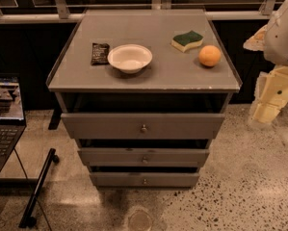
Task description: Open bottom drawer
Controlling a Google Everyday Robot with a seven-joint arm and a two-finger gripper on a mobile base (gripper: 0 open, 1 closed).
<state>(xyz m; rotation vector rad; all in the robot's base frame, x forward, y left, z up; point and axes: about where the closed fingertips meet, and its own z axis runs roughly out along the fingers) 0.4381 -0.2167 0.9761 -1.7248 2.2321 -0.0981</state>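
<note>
Three fronts down on the grey three-drawer cabinet [158, 76]: lower what seems the cream two-finger gripper [273, 97], off the cabinet's right side, fully open, to the slim grey bottom drawer [114, 179] at the cabinet's foot, clasp its small round metal knob [144, 181] squarely, pull straight out.

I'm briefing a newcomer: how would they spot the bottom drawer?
Find the grey cabinet with a white bowl on top, left of the tool at the picture's right edge. Of its three stacked fronts, the bottom drawer is lowest and narrowest.

Grey bottom drawer [119, 179]; white bowl [129, 57]; green-and-yellow sponge [187, 40]; orange fruit [209, 56]; cream tool [268, 107] at right edge
</note>
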